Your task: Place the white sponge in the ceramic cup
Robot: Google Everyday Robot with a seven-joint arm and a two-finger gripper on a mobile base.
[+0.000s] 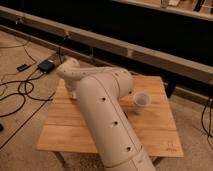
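Observation:
The ceramic cup [141, 100] is a small plain white cup standing upright on the right half of the wooden table [160, 135]. My big cream arm [102, 117] runs from the lower middle up to the left and covers much of the tabletop. Its wrist bends down over the table's left part, where the gripper [74, 93] hangs just above the wood, well to the left of the cup. The gripper stands open, and the wrist hides what lies under it. The white sponge is hidden from view.
Black cables [20, 95] and a small dark box [46, 65] lie on the floor to the left of the table. A long low ledge [150, 52] with a dark wall runs behind it. Bare wood shows at the table's front left and right.

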